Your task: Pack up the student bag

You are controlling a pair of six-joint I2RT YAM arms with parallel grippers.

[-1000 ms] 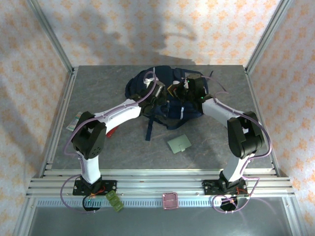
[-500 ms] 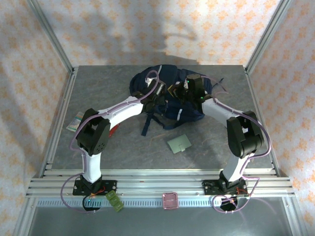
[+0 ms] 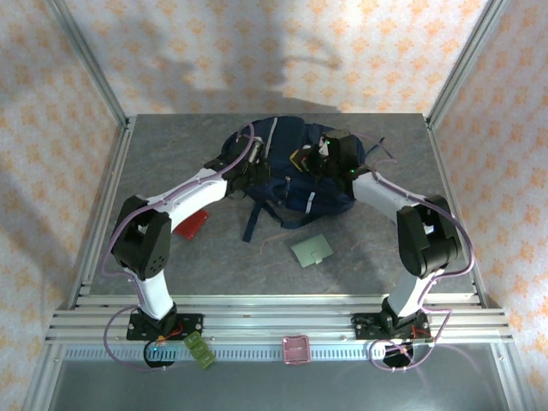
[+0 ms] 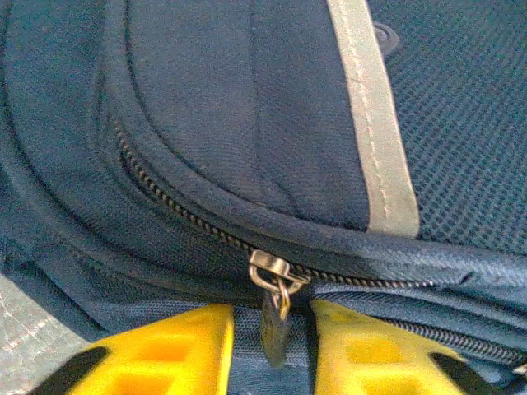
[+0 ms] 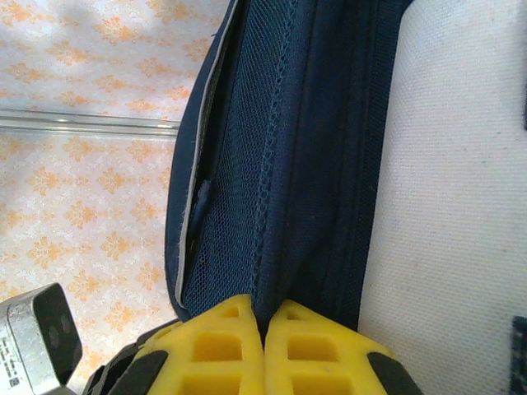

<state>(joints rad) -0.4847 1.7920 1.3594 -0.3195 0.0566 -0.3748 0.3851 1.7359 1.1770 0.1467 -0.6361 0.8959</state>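
toward 12 o'clock on the grey table [image 3: 240, 265], the student bag [image 3: 287, 193] lies flat, its dark straps [image 3: 251, 224] trailing out toward 7 o'clock. the left gripper [image 4: 272, 355] sits at the bag's 9 o'clock edge with its yellow fingers [image 4: 177, 354] spread a little. the small dark pull tab [image 4: 276, 325] of a zipper hangs in the gap between them, touching neither finger as far as i can see. the metal slider [image 4: 270, 267] sits just above the tab at 12 o'clock. zipper teeth [image 4: 165, 193] curve away from it toward 10 o'clock and more run off toward 3 o'clock; i cannot tell whether that pocket is zipped or parted. a light grey stripe [image 4: 375, 123] crosses the navy cloth toward 1 o'clock.

the right gripper [image 5: 263, 346] is at the bag's 2 o'clock side, pressed together on a ridge of the bag's navy cloth beside a mesh panel [image 5: 239, 164]. pale woven fabric [image 5: 461, 206] lies at 3 o'clock of that ridge. what is inside the bag is hidden.

on the table at 5 o'clock of the bag, well apart from it, lies a flat grey-green card [image 3: 312, 249]. at 8 o'clock a red thing [image 3: 190, 224] lies partly under the left arm. on the front rail at 6 o'clock rest a green piece [image 3: 199, 349] and a pink one [image 3: 296, 349].
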